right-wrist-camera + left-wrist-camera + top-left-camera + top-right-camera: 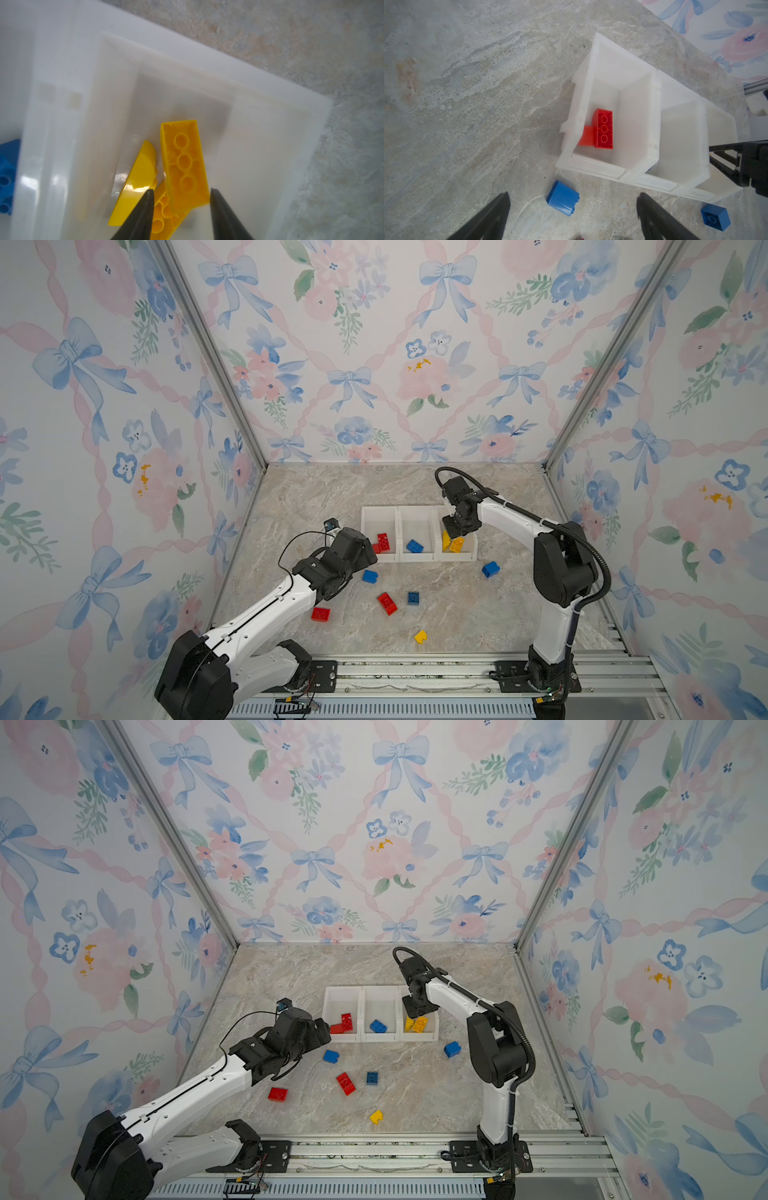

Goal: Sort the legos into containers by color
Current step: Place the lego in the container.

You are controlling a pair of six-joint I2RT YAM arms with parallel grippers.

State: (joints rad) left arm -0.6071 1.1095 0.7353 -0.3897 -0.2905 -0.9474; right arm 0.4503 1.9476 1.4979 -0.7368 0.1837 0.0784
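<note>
Marble surface [478,614], loose legos [420,637] in front. Next, the left end effector [573,194], spread wide and empty, hovers over a blue brick [561,197]. Farther, the right end effector [180,192] stands parted over the yellow container [270,128], seemingly not clamping its yellow brick [184,162].

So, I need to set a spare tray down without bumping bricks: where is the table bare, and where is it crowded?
Bare: the strip between the bins and the back wall, and the patch between the loose yellow brick and the right arm's base. Crowded: in front of the bins, where red bricks and blue bricks lie beside the left arm.
</note>
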